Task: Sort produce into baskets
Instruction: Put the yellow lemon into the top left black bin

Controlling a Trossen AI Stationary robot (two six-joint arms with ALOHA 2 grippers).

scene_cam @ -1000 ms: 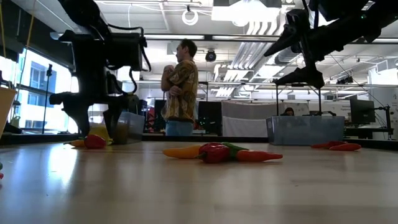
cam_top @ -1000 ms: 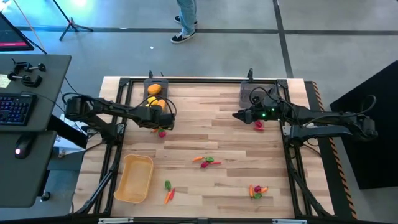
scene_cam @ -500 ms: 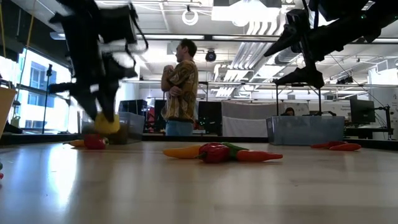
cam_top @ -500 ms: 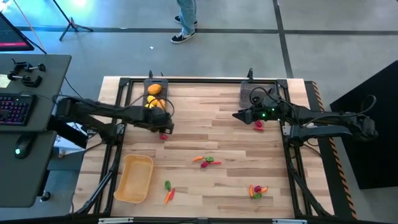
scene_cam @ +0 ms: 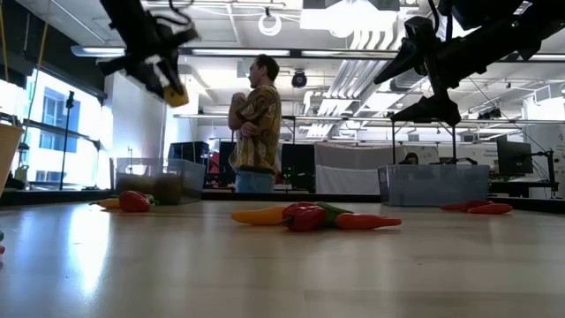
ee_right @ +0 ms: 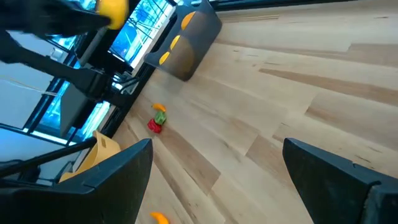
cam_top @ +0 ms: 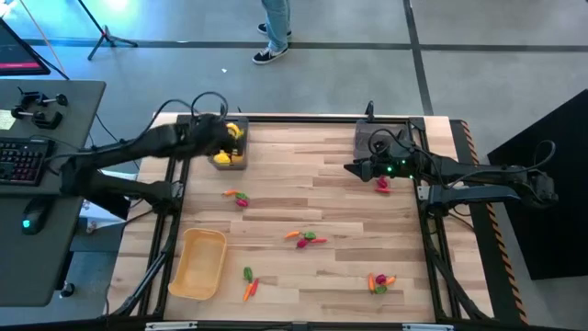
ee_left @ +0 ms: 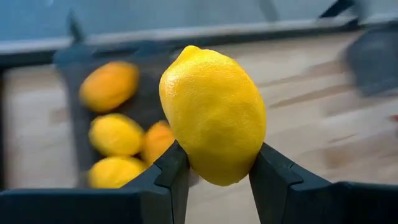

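Between left end effector [ee_left: 214, 171] fingers: lemon [ee_left: 213, 115].

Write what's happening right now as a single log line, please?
left gripper: shut on lemon, raised above dark bin holding yellow fruits | right gripper: open, waiting near far-right bin | tan tray: empty

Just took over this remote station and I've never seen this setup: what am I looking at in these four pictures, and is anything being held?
Two dark robot arms work at a wooden table. The pictures come from overhead, from table height, and from a camera on each wrist. The left gripper holds a yellow lemon above the dark bin that already has yellow fruit in it. The right gripper waits open near the second dark bin. Small toy vegetables lie scattered on the wood, beside an empty tan tray.
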